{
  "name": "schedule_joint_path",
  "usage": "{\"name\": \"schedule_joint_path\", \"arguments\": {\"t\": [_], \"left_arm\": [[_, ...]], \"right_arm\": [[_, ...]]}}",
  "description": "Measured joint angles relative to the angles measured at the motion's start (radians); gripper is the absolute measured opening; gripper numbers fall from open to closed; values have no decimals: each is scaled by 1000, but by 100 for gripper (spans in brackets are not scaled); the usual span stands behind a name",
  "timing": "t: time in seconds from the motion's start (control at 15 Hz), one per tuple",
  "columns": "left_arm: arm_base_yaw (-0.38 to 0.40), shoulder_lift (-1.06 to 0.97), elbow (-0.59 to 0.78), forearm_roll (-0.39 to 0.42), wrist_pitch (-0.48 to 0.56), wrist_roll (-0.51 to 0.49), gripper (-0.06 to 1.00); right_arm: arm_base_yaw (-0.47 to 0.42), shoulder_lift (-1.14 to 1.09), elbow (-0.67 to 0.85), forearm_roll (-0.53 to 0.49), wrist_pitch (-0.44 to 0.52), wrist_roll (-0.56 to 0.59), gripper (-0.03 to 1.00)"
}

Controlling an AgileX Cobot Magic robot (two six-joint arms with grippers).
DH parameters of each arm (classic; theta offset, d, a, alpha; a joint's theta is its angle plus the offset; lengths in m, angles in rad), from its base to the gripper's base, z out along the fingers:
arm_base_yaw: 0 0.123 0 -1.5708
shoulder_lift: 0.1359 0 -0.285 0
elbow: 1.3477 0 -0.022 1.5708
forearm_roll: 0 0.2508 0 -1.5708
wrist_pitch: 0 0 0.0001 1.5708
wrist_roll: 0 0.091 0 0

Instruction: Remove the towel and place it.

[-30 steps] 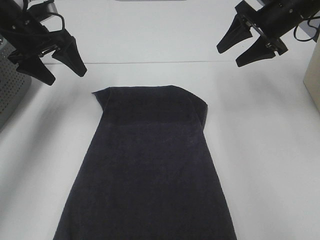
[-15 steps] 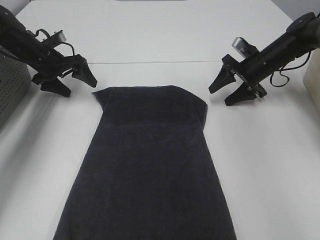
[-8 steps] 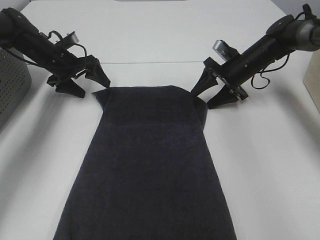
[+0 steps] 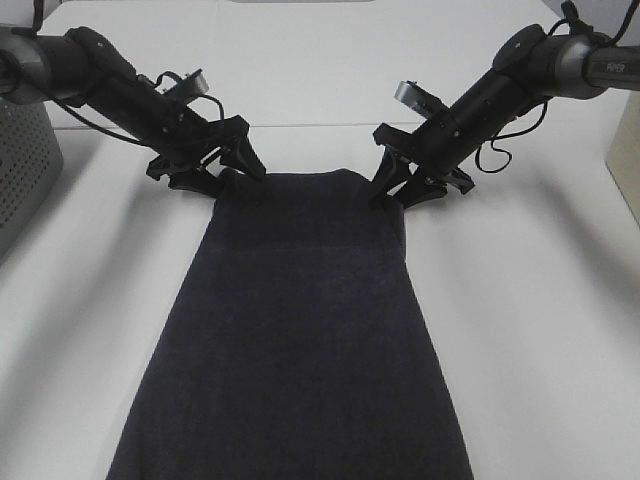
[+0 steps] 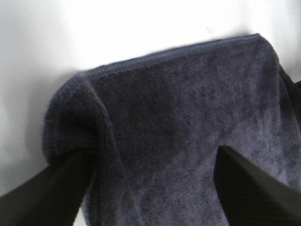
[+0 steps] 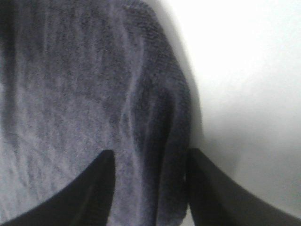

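White tabletop [image 4: 520,330] fills the overhead view, with a faint seam running across it behind the arms. A grey perforated bin [image 4: 22,170] stands at the far left edge, and a pale box corner [image 4: 628,170] shows at the right edge. The towel [image 4: 300,340], very dark navy, lies flat down the middle of the table, its long body running toward the near edge and its hemmed far end lying between the two arms.

The left gripper [image 4: 225,170] is down at the towel's far left corner, jaws spread apart. From its wrist camera the fingers [image 5: 42,193] sit on either side of the bunched corner of the towel [image 5: 188,132], with cloth between them but not yet pinched.

The right gripper [image 4: 400,188] is down at the far right corner, jaws likewise parted. Its wrist camera shows the fingers [image 6: 94,188] straddling the folded edge of the towel [image 6: 84,84], which lies between them ungripped.
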Motion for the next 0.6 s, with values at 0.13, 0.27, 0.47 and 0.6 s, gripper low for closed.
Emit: {"name": "schedule_joint_path", "arguments": {"t": [0.13,0.27,0.47,0.6], "left_arm": [[0,9,0,11,-7,-3,47],[0,15,2,32,-9,18,13],[0,20,-11,50,2,54,1],[-3,29,-67,125,51,57,1]], "right_arm": [[0,0,0,-28,-38,15,23],[0,0,0,-45,-59,15,3],[3,-15,0,-109,-87,15,1],[3,-29,-4,-177,-117,15,1]]}}
